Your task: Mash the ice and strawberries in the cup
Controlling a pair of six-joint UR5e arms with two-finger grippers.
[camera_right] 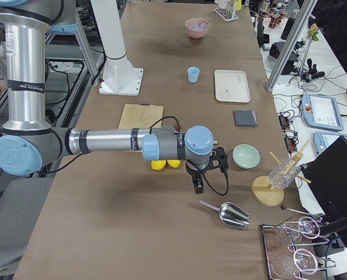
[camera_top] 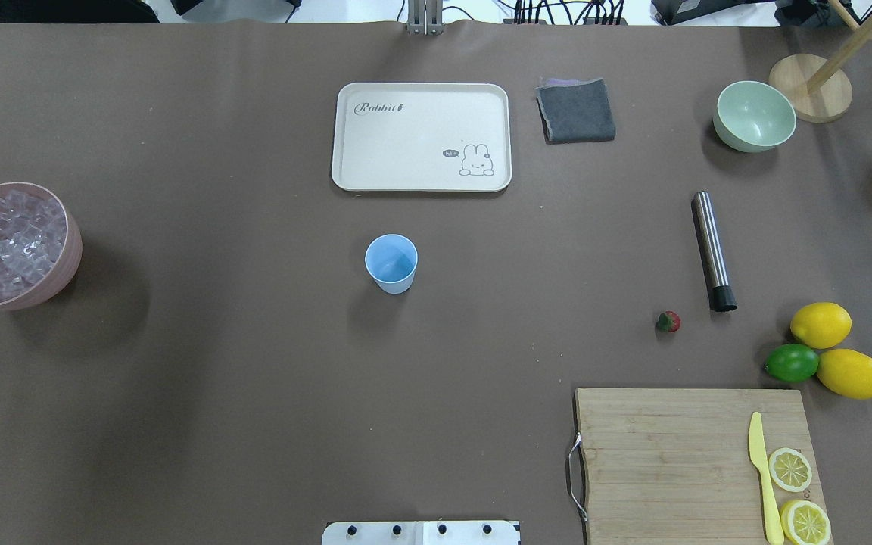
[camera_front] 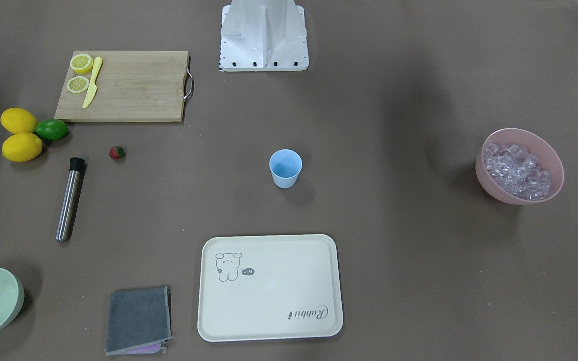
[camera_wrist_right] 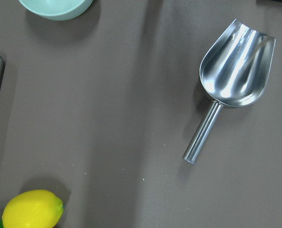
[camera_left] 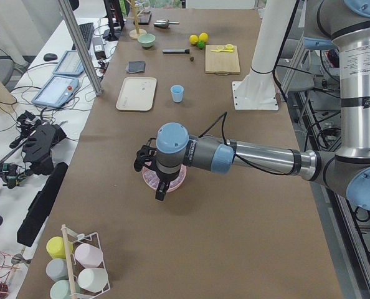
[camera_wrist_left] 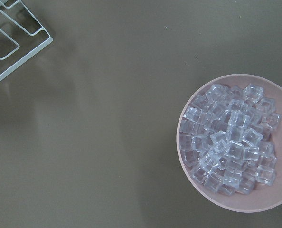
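Left tool (camera_left: 162, 192): it hung above the left end of the bench (camera_top: 254, 378). It showed only in the side view, so I could not tell how far it stood open. No object was seen in it.

Inward from it was the pink bowl (camera_wrist_left: 236, 203), heaped with the ice (camera_wrist_left: 229, 142). My wrist camera put the bowl off to one side, not centred.

The cup (camera_top: 391, 263) stood upright in mid-bench, well apart from the bowl, and appeared empty.

Right tool (camera_right: 198, 185): it hung over the right end of the bench, and again I could not tell its opening, but there was no load to be seen. Nearest to it lay a steel scoop (camera_wrist_right: 233, 66), its long axis slanted across my wrist view with the handle pointing away from the mouth.

The strawberry (camera_top: 668, 322) lay farther in, just beside the black end of the muddler (camera_top: 711, 250), on the cup's side of it.

Finding: the ice lay nearer my left arm and the strawberry nearer my right. The cup lay between them, so either load would have to travel inward to mid-bench
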